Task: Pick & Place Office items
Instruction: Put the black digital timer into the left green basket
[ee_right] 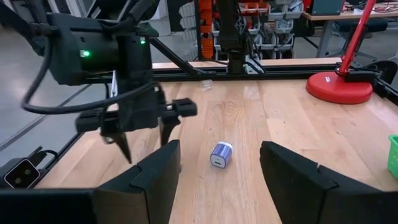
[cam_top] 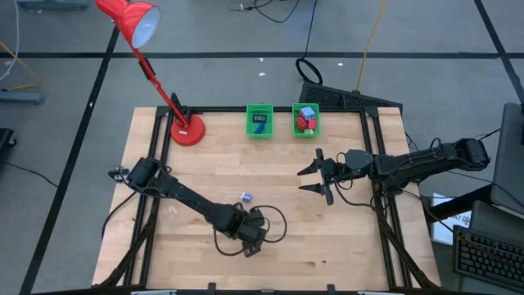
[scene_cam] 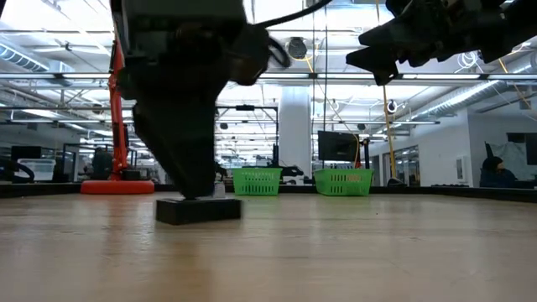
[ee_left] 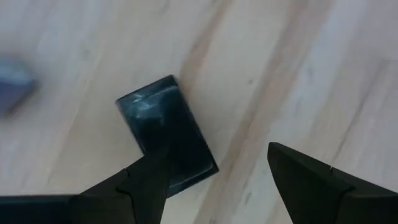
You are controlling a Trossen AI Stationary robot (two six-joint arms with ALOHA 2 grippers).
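A black oblong (ee_left: 165, 127) lies flat on the wooden table, near its front edge (scene_cam: 198, 210). My left gripper (ee_left: 219, 149) points down over it, open (cam_top: 252, 238). One finger (ee_left: 149, 177) stands over the oblong's end; the other is over bare wood. A small pale blue and white piece (ee_right: 221, 155) lies on the table's middle (cam_top: 246, 197). My right gripper (cam_top: 300, 180) hovers open above the table's right half, facing that piece (ee_right: 219, 144). Red blocks and a pale blue cube (cam_top: 306, 120) sit in the right green basket; a dark piece (cam_top: 259, 123) sits in the left one. My left gripper's one finger (ee_left: 149, 177) comes from above at the black oblong's end (ee_left: 186, 165), which lies flat on the table. Whether the tip touches it, I cannot tell. The other finger touches nothing.
Two green mesh baskets (cam_top: 259, 108) (cam_top: 307, 131) stand at the far edge, the red desk lamp's base (cam_top: 187, 129) to their left. A black frame rims the table. Bare wood lies between the two grippers and along the left half.
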